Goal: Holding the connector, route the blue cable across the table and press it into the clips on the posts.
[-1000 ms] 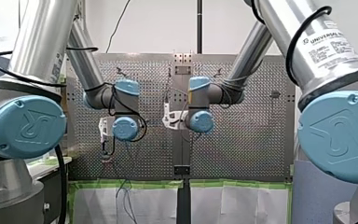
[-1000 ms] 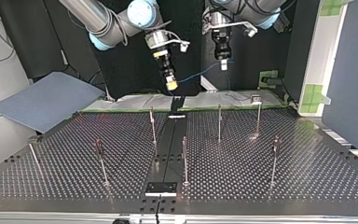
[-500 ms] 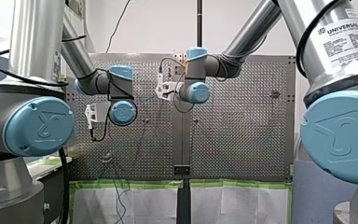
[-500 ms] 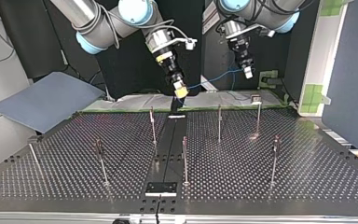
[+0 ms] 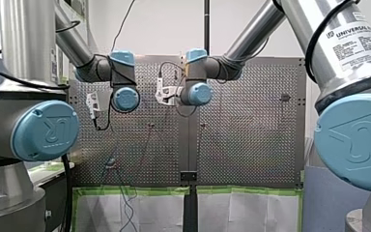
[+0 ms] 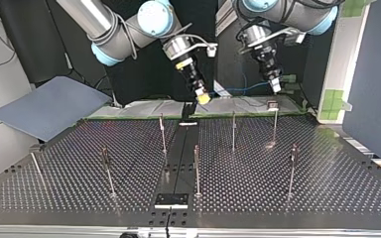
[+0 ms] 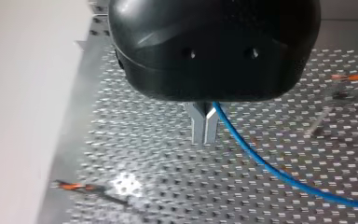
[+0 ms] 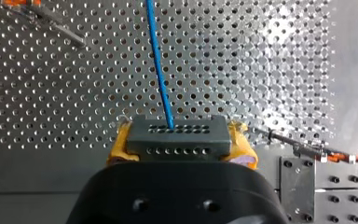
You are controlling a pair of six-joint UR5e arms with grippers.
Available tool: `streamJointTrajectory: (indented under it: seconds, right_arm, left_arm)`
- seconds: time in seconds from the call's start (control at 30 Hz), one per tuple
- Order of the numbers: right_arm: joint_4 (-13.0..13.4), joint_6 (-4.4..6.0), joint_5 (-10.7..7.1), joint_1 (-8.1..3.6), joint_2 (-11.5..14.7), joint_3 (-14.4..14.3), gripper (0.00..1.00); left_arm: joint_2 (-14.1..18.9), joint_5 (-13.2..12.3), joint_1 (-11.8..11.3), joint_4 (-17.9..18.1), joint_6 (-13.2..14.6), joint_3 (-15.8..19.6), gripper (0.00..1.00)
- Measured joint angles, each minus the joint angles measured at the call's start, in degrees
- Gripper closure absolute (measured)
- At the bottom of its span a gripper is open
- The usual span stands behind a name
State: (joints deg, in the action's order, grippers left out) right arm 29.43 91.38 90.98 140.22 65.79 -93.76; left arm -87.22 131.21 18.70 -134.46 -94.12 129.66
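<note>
front: can't tell the fingers from here, just wrists over the perforated table (image 5: 251, 145).
top: blue cable (image 6: 238, 90) hangs just above the clip post (image 6: 275, 124), unclipped.
left wrist: left gripper (image 7: 204, 129) is pinched on it.
right wrist: right gripper (image 8: 179, 140) clamps the connector (image 8: 175, 133).
step: routing, I'd say. Next, lower it into the post's clip.

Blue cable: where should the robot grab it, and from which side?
Best by the dark connector at its end: the block has flat sides for the jaws, as my right gripper holds it. Come from behind, so the thin blue cable runs free ahead.
</note>
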Motion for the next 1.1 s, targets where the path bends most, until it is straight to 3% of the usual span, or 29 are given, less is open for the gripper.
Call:
streamJointTrajectory:
  seconds: [0.13, 0.3, 0.77, 1.1]
  right_arm:
    - [-1.9, 0.57, -0.03, 0.12, -0.2, 2.1, 1.00]
    - [-3.7, 0.92, -0.24, 0.18, -0.4, 4.7, 1.00]
    - [-7.7, 1.64, -0.34, 0.46, -1.0, 11.7, 1.00]
    - [-10.8, 1.79, -0.93, 1.48, -5.3, 16.5, 1.00]
  left_arm:
    - [2.0, -0.4, -1.0, -0.5, 0.1, -0.7, 1.00]
    - [2.0, -1.5, -2.3, -0.7, 0.2, -1.3, 1.00]
    - [1.7, -7.6, -5.4, -2.0, 0.5, -4.0, 1.00]
    - [1.6, -10.5, -9.2, -3.7, 1.3, -6.1, 1.00]
